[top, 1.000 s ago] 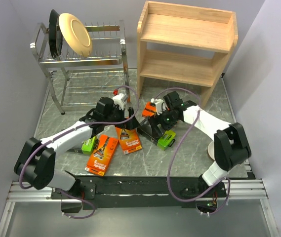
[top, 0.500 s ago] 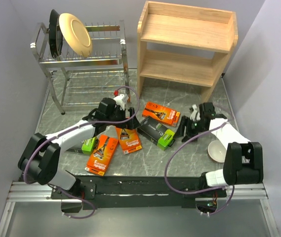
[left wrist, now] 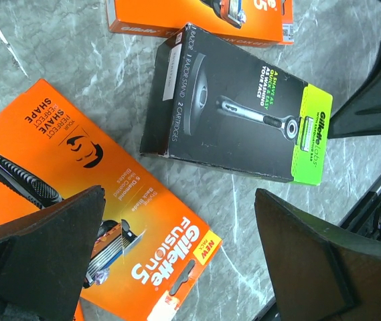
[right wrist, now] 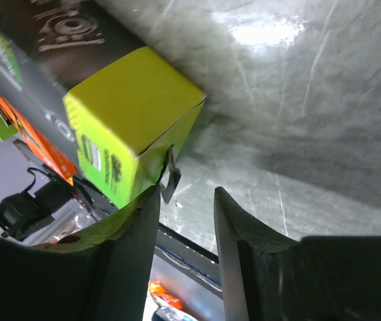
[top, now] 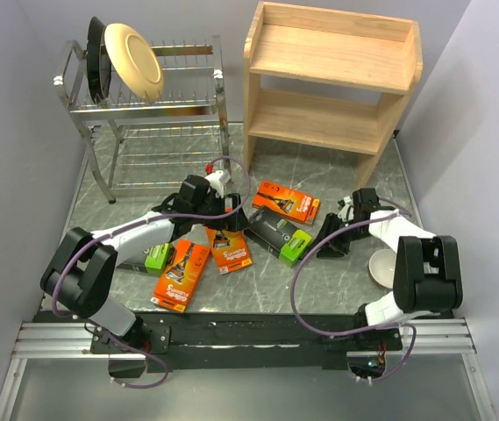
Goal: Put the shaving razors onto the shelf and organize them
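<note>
You find the black razor pack (left wrist: 237, 124), lime-green at one end with a razor pictured, and the orange razor pack (left wrist: 120, 231) flat on the marbled bench (top: 271, 294), near of the light wooden shelf (top: 332, 88). Your left pincer (left wrist: 180, 197) hangs wide open above them. Your right pincer (right wrist: 185, 200) stands narrow and empty, just beside the lime end.

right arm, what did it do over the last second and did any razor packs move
The right tool drew back from above the middle packs toward the right, its jaws narrowing on nothing. The left tool stayed open over the packs, its arm shifting slightly. The razor packs and the shelf did not visibly move.
</note>
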Action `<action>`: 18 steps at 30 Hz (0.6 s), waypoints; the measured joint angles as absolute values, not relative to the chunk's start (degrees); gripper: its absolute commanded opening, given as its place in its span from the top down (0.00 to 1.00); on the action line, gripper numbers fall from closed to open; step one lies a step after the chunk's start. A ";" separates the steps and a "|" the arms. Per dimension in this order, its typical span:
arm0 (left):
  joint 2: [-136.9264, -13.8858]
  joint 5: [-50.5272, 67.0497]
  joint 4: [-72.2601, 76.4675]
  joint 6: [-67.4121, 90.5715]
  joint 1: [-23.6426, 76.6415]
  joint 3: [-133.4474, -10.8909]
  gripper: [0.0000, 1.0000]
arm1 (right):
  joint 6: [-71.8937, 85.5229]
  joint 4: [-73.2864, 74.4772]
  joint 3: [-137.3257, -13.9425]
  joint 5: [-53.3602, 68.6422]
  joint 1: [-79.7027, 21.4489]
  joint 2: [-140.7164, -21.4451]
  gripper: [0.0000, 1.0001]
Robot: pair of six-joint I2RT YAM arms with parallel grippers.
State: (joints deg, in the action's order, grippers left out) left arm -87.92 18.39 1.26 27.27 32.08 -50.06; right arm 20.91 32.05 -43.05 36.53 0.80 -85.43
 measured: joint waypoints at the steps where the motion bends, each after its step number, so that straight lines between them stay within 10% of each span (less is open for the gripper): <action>1: -87.92 18.39 1.28 27.27 32.08 -50.06 0.01 | 21.15 31.73 -43.05 36.60 0.80 -86.06 0.58; 12: -87.92 19.11 1.34 29.15 32.05 -50.06 0.01 | 24.36 24.88 -42.81 45.30 0.91 -90.96 0.98; 18: -87.90 22.63 4.62 37.58 32.08 -50.06 0.00 | 22.90 27.24 -43.48 50.61 0.91 -90.65 1.00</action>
State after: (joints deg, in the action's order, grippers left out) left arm -87.90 22.63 4.62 37.58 32.08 -50.06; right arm 22.90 27.24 -43.48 50.61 0.91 -90.65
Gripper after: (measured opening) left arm 0.995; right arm 0.009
